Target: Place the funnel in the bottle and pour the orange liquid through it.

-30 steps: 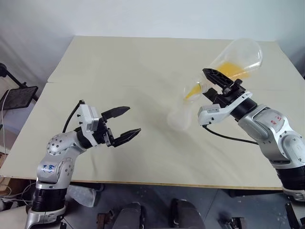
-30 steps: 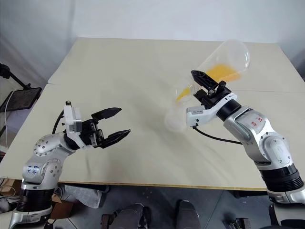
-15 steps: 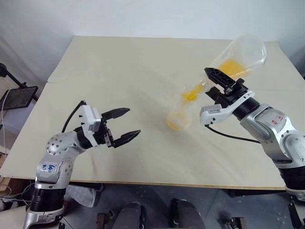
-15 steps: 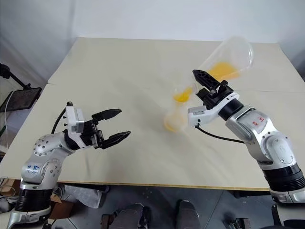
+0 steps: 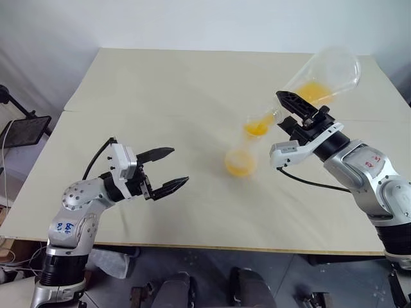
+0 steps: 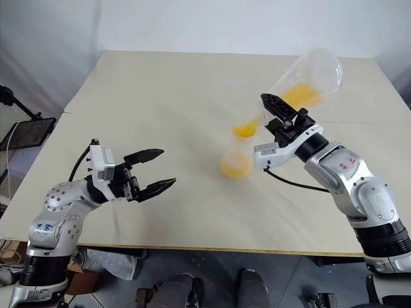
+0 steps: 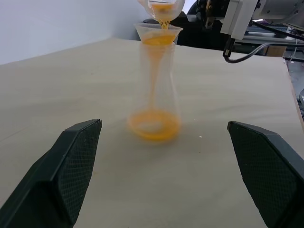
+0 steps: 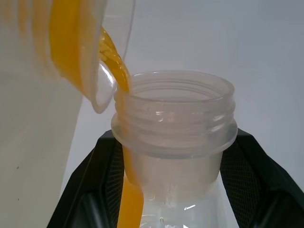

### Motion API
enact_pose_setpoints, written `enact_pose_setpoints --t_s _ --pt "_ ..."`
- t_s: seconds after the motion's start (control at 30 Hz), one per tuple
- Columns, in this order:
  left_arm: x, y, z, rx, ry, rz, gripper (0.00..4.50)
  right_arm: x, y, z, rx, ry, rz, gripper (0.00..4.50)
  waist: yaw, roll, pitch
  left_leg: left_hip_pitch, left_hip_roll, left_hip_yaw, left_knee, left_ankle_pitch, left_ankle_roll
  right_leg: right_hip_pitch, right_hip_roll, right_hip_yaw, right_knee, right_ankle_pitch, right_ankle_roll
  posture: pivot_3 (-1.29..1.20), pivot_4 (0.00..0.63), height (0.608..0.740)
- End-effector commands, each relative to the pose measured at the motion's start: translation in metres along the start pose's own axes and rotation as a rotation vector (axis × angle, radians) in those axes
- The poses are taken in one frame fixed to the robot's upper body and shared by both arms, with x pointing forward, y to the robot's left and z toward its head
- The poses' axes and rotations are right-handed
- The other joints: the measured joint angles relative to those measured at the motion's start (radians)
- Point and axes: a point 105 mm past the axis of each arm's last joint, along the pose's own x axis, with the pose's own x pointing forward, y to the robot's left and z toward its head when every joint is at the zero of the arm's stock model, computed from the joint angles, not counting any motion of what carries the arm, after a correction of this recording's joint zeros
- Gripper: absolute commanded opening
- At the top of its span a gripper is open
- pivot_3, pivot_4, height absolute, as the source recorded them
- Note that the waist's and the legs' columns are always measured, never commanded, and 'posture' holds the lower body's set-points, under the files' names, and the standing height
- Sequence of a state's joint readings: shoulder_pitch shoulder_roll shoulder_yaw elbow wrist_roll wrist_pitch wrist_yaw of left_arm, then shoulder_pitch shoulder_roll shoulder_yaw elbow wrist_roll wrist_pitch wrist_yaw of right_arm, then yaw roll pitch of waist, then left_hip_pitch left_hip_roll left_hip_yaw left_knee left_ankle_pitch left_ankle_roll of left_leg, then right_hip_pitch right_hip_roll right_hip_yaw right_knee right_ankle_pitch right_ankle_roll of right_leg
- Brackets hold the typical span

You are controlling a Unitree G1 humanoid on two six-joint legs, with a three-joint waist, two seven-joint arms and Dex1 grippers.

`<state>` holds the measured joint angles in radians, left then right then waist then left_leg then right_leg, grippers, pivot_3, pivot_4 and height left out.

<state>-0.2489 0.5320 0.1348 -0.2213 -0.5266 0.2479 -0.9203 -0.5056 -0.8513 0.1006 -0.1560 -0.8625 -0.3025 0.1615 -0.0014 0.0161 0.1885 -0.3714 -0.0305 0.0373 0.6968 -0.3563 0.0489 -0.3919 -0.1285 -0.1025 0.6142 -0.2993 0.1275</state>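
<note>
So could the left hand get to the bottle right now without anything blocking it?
Probably yes. The left hand is open and faces the bottle across bare table. The right hand is tipping the flask into the funnel from the opposite side, so the left's path looks free.

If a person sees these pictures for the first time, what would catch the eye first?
First, the orange liquid in the tilted flask, held up by the right claw at the table's right side. It streams into the funnel on the bottle at mid-table, pooling orange in its base. The left claw hangs open, apart, at the near left.
</note>
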Motion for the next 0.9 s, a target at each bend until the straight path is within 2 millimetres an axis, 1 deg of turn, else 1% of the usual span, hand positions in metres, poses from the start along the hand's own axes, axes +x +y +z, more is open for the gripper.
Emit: enact_pose_setpoints --t_s 0.03,0.9 --pt "-0.0017 -0.0013 0.0046 0.035 -0.003 -0.009 4.5 -0.0005 -0.0237 -0.0094 -0.047 0.025 -0.08 2.42 -0.001 0.0 0.0 0.0 0.0 0.0 0.0 0.0 0.0 0.0 0.0 0.0 0.0 0.0 0.0 0.0 0.15 0.74" --pt "-0.0008 -0.0033 0.0033 0.032 -0.014 -0.007 4.5 0.0012 -0.0276 -0.012 -0.08 0.025 -0.099 2.42 -0.001 0.0 0.0 0.0 0.0 0.0 0.0 0.0 0.0 0.0 0.0 0.0 -0.001 0.0 0.0 0.0 0.15 0.74"
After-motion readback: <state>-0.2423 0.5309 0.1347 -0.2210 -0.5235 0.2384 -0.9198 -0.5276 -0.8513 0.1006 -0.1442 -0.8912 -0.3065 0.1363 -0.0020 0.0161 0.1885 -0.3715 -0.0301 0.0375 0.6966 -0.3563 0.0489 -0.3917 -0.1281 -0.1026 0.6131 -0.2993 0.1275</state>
